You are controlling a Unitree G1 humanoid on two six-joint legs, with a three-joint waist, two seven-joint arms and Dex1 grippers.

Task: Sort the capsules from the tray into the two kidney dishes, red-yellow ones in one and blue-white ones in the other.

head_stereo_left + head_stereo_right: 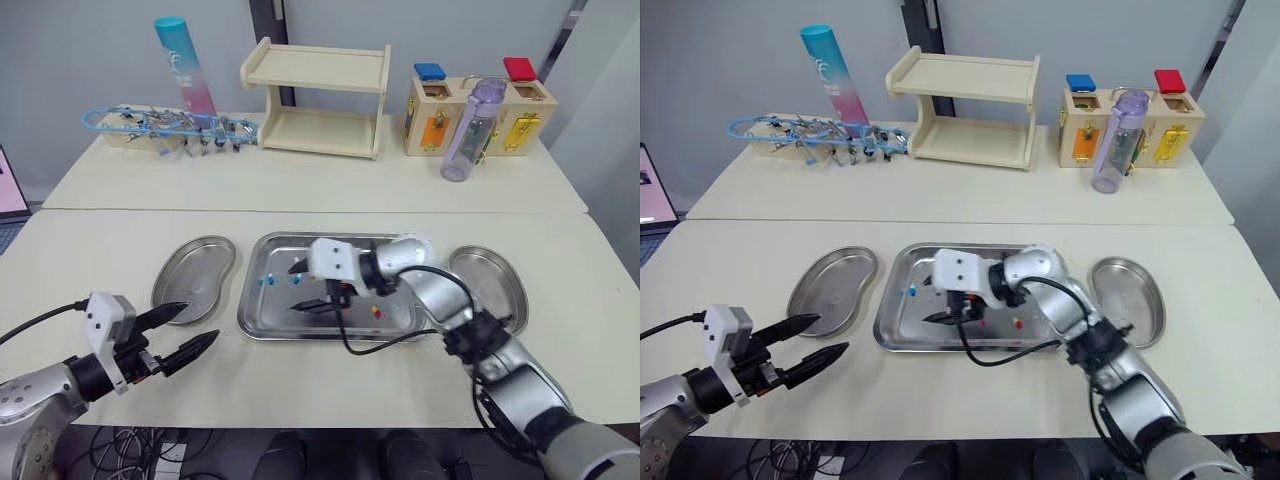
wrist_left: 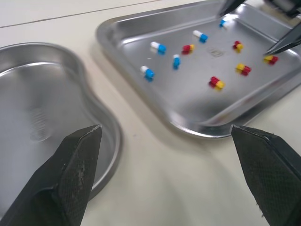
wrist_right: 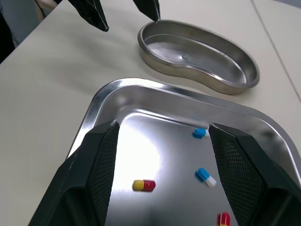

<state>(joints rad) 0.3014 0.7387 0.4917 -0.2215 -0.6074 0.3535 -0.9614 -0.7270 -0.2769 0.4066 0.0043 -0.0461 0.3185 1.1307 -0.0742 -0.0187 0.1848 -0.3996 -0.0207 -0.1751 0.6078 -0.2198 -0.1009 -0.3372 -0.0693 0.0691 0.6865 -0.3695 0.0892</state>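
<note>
A steel tray (image 1: 262, 318) lies mid-table and holds several capsules, blue-white (image 2: 158, 47) and red-yellow (image 2: 216, 83). An empty kidney dish (image 1: 195, 275) sits left of it, and another kidney dish (image 1: 490, 285) to its right also looks empty. My right gripper (image 1: 293, 288) hangs open over the tray's left half, with a red-yellow capsule (image 3: 143, 185) and a blue-white capsule (image 3: 205, 175) below its fingers and nothing held. My left gripper (image 1: 200, 323) is open above the table by the left dish's near end, pointing toward the tray.
Along the back table stand a wooden two-tier shelf (image 1: 320, 95), a purple bottle (image 1: 472, 130), two wooden latch boxes (image 1: 432, 115), a teal-pink tube (image 1: 185, 65) and a rack of blue clips (image 1: 170, 125). A black cable (image 1: 385, 340) loops over the tray's front edge.
</note>
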